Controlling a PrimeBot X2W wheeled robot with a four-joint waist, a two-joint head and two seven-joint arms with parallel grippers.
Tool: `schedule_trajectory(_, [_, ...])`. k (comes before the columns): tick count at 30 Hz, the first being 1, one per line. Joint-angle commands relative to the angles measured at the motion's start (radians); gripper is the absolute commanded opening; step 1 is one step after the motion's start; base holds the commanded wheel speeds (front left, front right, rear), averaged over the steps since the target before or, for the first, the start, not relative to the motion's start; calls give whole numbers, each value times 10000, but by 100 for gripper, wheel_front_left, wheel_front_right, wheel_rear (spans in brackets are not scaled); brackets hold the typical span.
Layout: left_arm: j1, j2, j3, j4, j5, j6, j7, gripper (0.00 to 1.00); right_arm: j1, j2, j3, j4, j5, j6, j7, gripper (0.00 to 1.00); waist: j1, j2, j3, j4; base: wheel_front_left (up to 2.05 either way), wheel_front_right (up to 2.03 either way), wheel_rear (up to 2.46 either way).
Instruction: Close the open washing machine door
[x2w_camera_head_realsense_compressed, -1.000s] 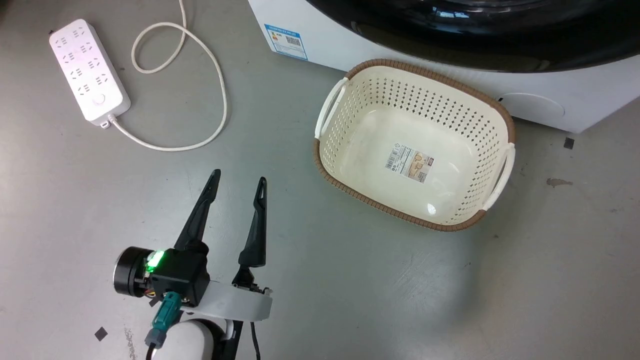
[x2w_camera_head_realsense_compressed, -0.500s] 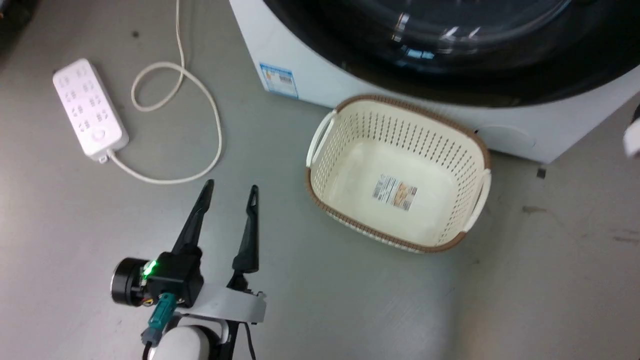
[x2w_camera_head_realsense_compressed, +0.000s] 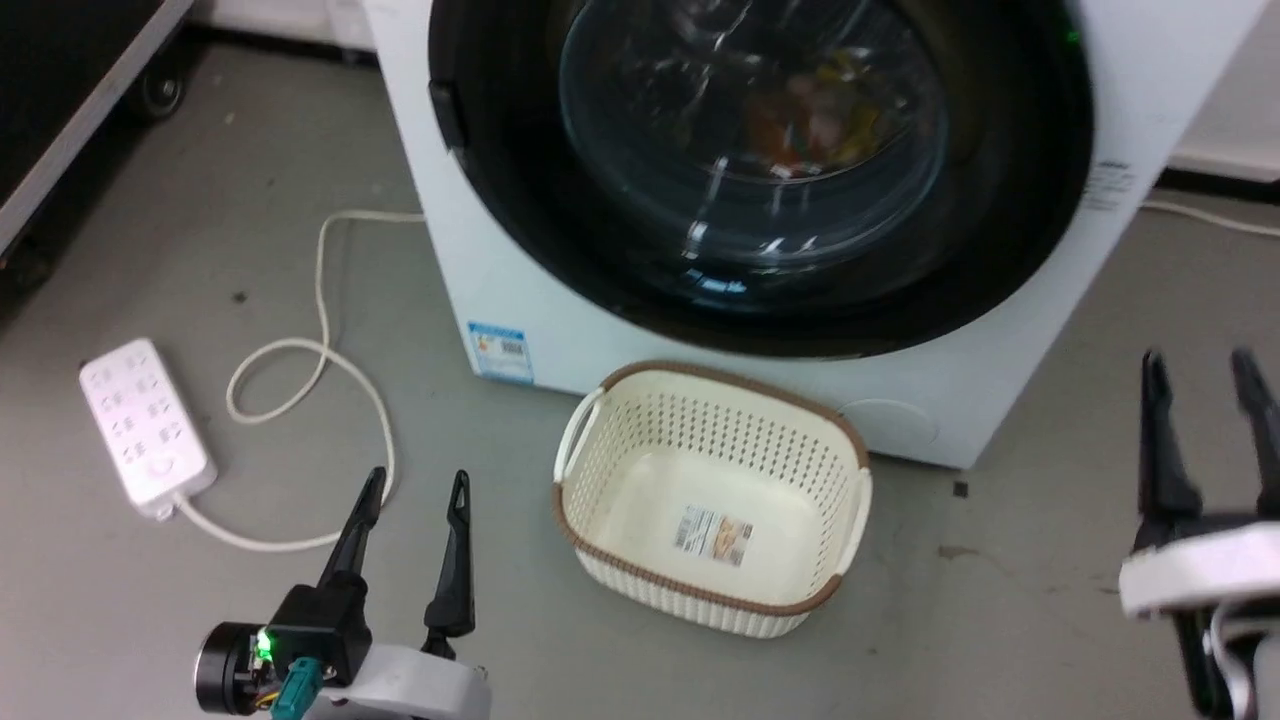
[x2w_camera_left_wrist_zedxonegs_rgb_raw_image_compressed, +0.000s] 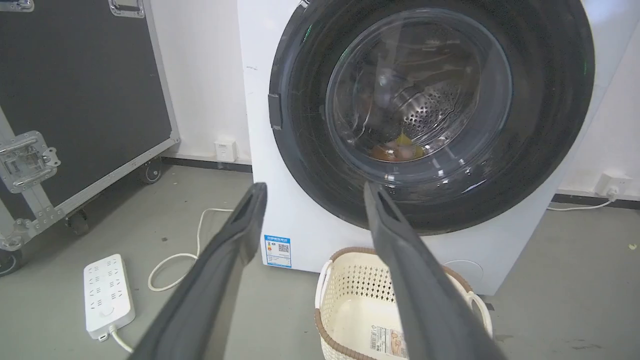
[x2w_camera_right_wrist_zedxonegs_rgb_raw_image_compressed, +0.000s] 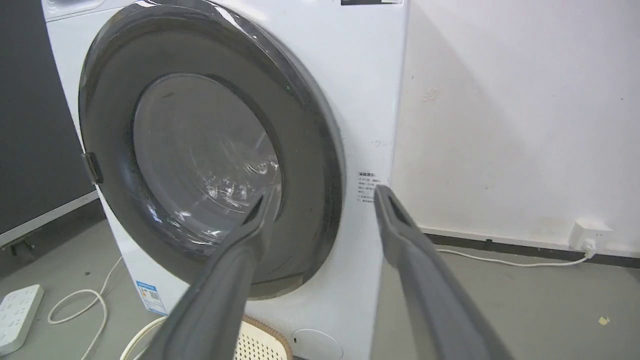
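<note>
My left gripper (x2w_camera_head_realsense_compressed: 417, 482) hovers low over the floor (x2w_camera_head_realsense_compressed: 1000, 620), fingers spread apart and holding nothing. My right gripper (x2w_camera_head_realsense_compressed: 1198, 362) hangs at the far right, fingers likewise parted and empty. The door (x2w_camera_head_realsense_compressed: 760, 170) sits ahead of me in the front of the washer (x2w_camera_head_realsense_compressed: 470, 290), standing slightly ajar, its latch notch (x2w_camera_head_realsense_compressed: 447, 110) on my left. Through the glass I see the steel drum (x2w_camera_left_wrist_zedxonegs_rgb_raw_image_compressed: 430, 107) and something orange (x2w_camera_left_wrist_zedxonegs_rgb_raw_image_compressed: 395, 150) inside. A basket (x2w_camera_head_realsense_compressed: 720, 371) stands on the floor just before the washer, below the door, between my grippers. A power strip (x2w_camera_head_realsense_compressed: 145, 430) lies left of my left gripper, its cord (x2w_camera_head_realsense_compressed: 330, 350) looping toward the washer.
</note>
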Motion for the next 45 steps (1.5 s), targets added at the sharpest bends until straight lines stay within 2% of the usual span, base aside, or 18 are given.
schedule_trajectory(1, [160,28,8,45,20,-38,-43,100,531,228,-89,-332,-229,-6,-45,100,4,-1,-479,-407,0,0,0])
schedule_trajectory(5, [381,73,-8,253,17,-150,-43,100,1648,869,-360,-1170,-641,-6,-63,100,4,-1,-707,-598,0,0,0])
schedule_trajectory(9, [496,118,-75,664,-12,-227,-43,100,2408,1171,-354,-1576,-819,-6,-80,100,4,-1,-838,-737,0,0,0])
schedule_trajectory(18, [456,209,-326,1056,159,-185,-43,100,3267,1319,162,-1659,-1450,-6,-127,100,4,-1,-929,-800,0,0,0])
schedule_trajectory(26, [447,187,-384,866,37,-225,-44,100,3326,1327,236,-1418,-1375,-6,-173,100,4,-1,-930,-733,0,0,0])
schedule_trajectory(27, [403,155,-366,876,61,-201,0,0,3209,1285,226,-1417,-1434,2,-111,0,4,-1,-929,-729,0,0,0])
schedule_trajectory(45, [385,111,-200,695,173,-150,332,0,3073,1290,373,-1442,-1492,1,190,0,4,-1,-913,-759,0,0,0])
